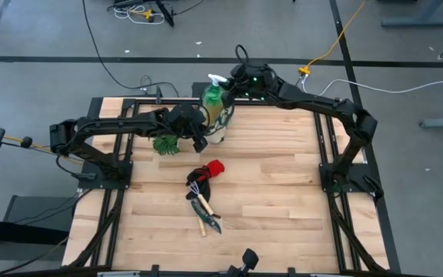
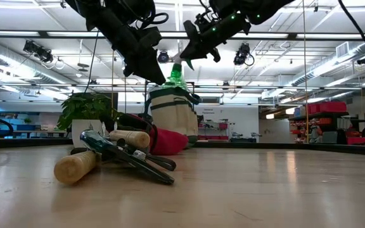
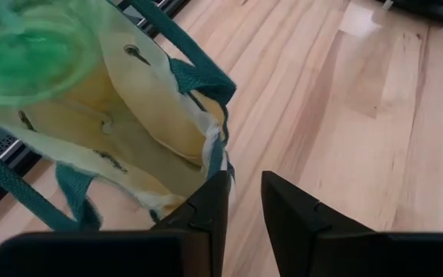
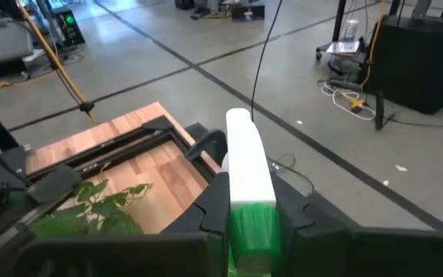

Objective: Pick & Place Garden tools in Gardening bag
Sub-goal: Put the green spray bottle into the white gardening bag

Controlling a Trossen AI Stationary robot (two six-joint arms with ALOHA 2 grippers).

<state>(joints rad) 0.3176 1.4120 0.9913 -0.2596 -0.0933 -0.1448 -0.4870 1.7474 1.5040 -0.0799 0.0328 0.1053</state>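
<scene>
The beige gardening bag (image 1: 220,127) with green trim stands upright at the table's far middle. A green spray bottle (image 1: 213,94) with a white head hangs over the bag's mouth, my right gripper (image 4: 251,201) shut on it; its translucent body (image 3: 21,54) shows over the opening. My left gripper (image 3: 244,181) is at the bag's near-left rim. A red-and-black glove (image 1: 211,171), a small rake (image 1: 197,187) and wooden-handled shears (image 1: 206,217) lie together on the table's middle. My left gripper has the bag's trimmed rim (image 3: 220,158) at its fingertips, coming slanting down from the table's left. The rim is drawn into a corner toward the fingers, and its frayed edge runs in along one finger (image 3: 210,208). The bag stands on the table. My right gripper pinches the bottle's white head (image 4: 246,165) between its two fingers, just above the green collar (image 4: 252,227). The fingers come nearly level from the table's right. The bottle hangs upright below them, its lower part at the bag's mouth.
A leafy plant (image 1: 168,145) in a white pot (image 2: 84,133) stands left of the bag, close under my left arm. Bare wood lies to the right of the tools and along the near edge. Metal frame rails (image 1: 325,154) border both sides of the table.
</scene>
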